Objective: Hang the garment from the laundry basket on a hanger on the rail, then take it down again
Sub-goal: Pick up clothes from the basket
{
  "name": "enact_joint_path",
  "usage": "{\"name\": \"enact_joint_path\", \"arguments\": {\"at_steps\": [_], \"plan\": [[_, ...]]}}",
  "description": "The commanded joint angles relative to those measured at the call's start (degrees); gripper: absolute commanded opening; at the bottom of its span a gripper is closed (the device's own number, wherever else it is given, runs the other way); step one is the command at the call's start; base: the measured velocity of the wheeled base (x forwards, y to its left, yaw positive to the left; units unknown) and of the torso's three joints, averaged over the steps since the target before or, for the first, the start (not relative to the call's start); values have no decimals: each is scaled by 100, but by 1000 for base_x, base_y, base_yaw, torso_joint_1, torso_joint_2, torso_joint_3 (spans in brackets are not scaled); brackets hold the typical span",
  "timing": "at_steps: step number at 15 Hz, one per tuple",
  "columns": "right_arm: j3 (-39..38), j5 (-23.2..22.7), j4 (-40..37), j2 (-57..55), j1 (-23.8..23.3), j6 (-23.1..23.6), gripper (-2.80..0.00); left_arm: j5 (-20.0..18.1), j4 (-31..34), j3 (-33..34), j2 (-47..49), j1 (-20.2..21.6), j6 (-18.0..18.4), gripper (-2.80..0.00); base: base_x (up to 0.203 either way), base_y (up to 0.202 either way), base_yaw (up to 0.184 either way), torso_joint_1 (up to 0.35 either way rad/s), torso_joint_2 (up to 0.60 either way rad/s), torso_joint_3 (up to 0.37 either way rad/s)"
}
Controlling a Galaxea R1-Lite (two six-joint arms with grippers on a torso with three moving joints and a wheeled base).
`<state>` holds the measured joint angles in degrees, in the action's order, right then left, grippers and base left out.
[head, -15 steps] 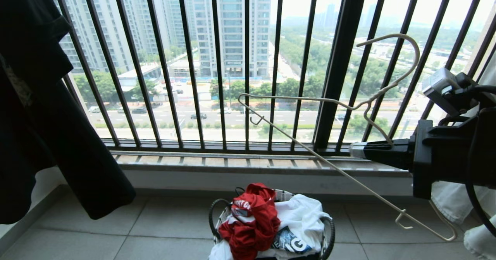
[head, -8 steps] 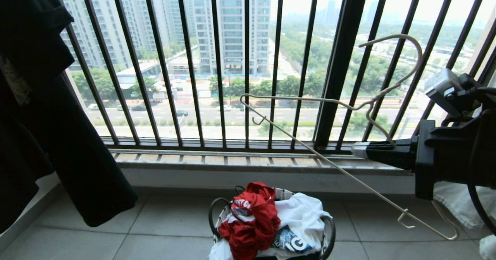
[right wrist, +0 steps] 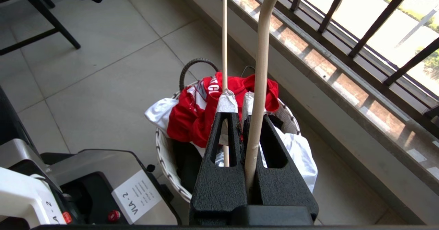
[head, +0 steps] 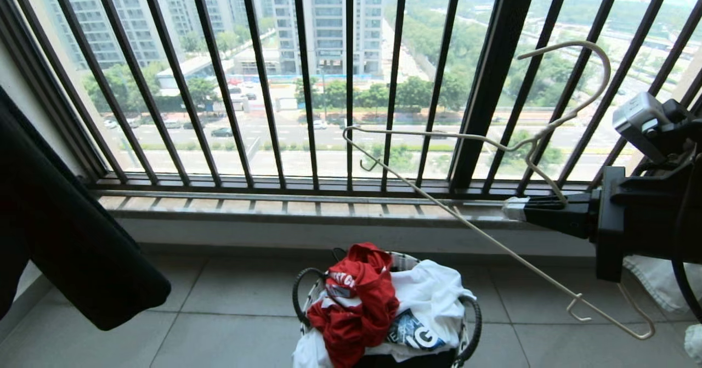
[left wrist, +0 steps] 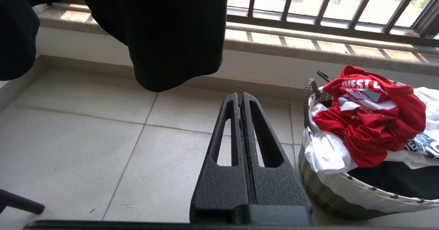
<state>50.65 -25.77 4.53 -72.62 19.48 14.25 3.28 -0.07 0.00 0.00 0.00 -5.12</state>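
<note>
The hanger is clamped in the right gripper — the garment is heaped below-left — the left gripper, shut and empty, is nearer.

Black T-shirt hanging; window railing; white garment.

1. Straight ahead of you, the laundry basket sits on the floor before the window railing.
2. In it, the garment lies on top, toward your left, over a pale garment.
3. To your right, the right gripper is above and right of the basket, and the hanger it grips slants across in front of the railing.
4. At your far left hangs a dark T-shirt.
5. Your left gripper is just left of the basket, above the floor.
</note>
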Motion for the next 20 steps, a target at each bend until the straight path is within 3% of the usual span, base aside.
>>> {"name": "enact_joint_path", "arguments": {"at_steps": [1,20], "plan": [[-3,-16,4,37,3,8,-280,6,-1,0,0,2,-7,-280,0,0,0,2,3,-188],[6,-16,4,134,-6,8,-280,6,-1,0,0,0,2,-280,0,0,0,4,2,-198]]}}
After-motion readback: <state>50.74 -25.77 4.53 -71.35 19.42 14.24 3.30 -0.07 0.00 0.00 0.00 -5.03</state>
